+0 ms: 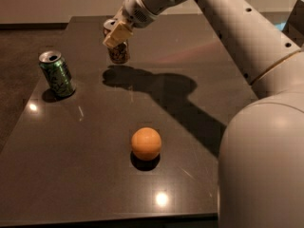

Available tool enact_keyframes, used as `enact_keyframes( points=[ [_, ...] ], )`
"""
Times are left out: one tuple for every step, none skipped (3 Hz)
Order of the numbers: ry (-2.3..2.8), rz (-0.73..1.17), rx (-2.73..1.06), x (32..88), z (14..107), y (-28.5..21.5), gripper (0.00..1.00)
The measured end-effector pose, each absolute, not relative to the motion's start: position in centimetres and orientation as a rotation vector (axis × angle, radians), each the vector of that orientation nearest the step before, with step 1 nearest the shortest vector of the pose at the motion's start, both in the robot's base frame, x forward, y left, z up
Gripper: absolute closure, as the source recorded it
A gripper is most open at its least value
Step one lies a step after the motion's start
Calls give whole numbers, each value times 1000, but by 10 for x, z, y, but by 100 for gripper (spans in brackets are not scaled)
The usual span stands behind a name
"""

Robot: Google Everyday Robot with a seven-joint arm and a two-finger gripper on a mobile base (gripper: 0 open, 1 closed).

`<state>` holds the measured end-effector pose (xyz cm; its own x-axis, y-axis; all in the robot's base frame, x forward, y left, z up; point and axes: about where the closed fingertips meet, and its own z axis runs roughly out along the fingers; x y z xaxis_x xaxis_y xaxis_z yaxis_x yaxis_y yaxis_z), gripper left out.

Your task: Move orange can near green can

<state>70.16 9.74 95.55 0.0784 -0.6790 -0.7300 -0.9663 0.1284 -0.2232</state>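
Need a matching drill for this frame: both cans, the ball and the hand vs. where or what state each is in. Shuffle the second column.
1 orange can
2 green can
3 orange ball
4 hand

A stands upright at left of the table
B gripped, at the far side
C lies mid-table, toward the front
D shut on a can's top

Pairs: 1-B, 2-A, 3-C, 4-D
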Motion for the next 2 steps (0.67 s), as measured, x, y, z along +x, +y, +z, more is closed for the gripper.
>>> enact_keyframes(
  points=[
    [1600,536,-1718,677,946,141,100],
    [1584,567,-1754,660,937,159,100]
  ],
)
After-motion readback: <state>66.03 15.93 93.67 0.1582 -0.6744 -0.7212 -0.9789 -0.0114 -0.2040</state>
